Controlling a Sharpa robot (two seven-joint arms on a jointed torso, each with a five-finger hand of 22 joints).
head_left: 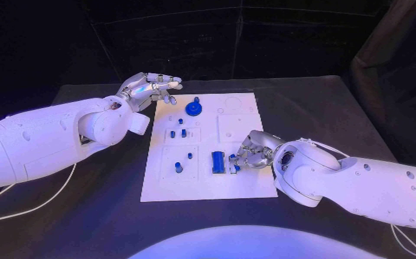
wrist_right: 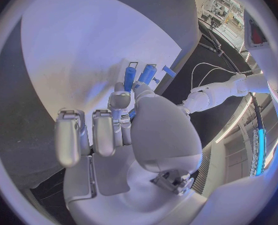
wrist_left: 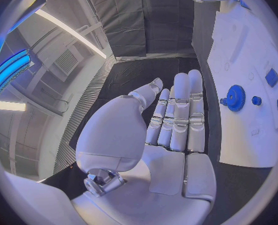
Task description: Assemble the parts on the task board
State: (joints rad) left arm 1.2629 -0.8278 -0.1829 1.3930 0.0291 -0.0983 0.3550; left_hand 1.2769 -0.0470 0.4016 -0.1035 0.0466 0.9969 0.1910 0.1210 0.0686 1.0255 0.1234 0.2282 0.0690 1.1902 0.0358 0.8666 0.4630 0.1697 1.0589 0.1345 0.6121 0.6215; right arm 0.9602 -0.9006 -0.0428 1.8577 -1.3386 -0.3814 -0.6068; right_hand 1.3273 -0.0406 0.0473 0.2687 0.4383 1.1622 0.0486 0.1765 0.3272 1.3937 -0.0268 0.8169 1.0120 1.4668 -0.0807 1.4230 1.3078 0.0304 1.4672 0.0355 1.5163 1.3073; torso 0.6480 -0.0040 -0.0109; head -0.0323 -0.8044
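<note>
The white task board (head_left: pixel 208 181) lies mid-table. On it are a blue gear (head_left: pixel 193 109), two short pegs (head_left: pixel 178 133), two more small pegs (head_left: pixel 178 166) and a blue block (head_left: pixel 217 161) lying flat. My right hand (head_left: pixel 249 154) is low over the board's right side, just right of the block, fingers curled in, pinching a small blue part (head_left: pixel 235 166) at its tips. The right wrist view has that hand (wrist_right: pixel 123 130) with the block (wrist_right: pixel 130 77) just beyond its fingertips. My left hand (head_left: pixel 152 88) hovers off the board's far left corner, fingers straight and empty (wrist_left: pixel 173 115), with the gear (wrist_left: pixel 236 97) beside it.
The black table (head_left: pixel 329 115) runs wide around the board. Black curtains close off the back. A white cable (head_left: pixel 35 202) trails under my left arm. The board's near strip (head_left: pixel 208 193) carries no parts.
</note>
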